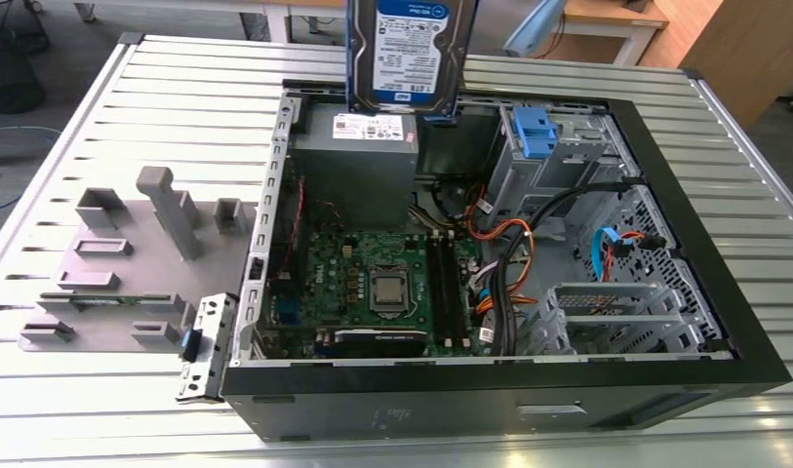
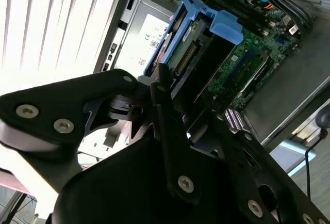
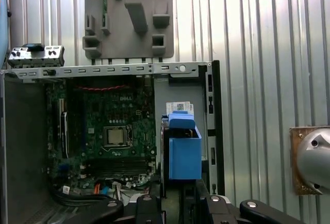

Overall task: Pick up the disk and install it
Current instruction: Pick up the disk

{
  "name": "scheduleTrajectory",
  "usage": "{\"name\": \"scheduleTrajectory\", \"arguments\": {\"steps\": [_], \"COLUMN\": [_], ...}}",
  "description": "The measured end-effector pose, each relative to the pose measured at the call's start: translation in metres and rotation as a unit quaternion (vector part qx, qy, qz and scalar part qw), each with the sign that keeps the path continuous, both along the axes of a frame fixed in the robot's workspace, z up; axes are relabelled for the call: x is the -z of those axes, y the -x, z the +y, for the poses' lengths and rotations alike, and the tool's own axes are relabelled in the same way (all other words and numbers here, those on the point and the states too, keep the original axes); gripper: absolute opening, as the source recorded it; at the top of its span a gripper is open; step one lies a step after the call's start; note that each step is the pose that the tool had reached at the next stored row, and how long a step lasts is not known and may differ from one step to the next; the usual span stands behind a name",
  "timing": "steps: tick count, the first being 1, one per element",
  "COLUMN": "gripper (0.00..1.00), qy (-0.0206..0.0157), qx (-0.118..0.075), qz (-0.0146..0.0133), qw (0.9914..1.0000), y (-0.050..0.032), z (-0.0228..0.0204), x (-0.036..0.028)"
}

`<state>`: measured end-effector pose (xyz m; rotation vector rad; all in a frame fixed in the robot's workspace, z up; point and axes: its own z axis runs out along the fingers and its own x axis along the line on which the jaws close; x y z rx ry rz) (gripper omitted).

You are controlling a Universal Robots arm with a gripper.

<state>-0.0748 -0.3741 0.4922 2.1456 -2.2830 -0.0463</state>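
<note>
Grips the disk [image 1: 411, 54] by one end between the clamped fingers of the gripper [image 2: 188, 102], holding it upright at the top centre of the exterior view, over the far edge of the open computer case [image 1: 500, 405]. Shows a blue-and-white label on its silver face there, and blue side rails with the handle tab [image 3: 184, 152] in both wrist views. Inside the case: green motherboard [image 1: 370, 283], grey power-supply box [image 1: 357, 146] with a white sticker directly under the disk, a blue bracket [image 1: 533, 132] toward the exterior view's right, and bundled cables [image 1: 500, 253].
</note>
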Motion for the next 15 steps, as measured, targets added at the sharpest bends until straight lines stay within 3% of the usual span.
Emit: {"name": "scheduleTrajectory", "arguments": {"steps": [15], "gripper": [0.35], "qy": [0.0000], "qx": [0.000], "qz": [0.0000], "qw": [1.00000], "y": [-0.0205], "z": [0.0000], "x": [0.0001]}}
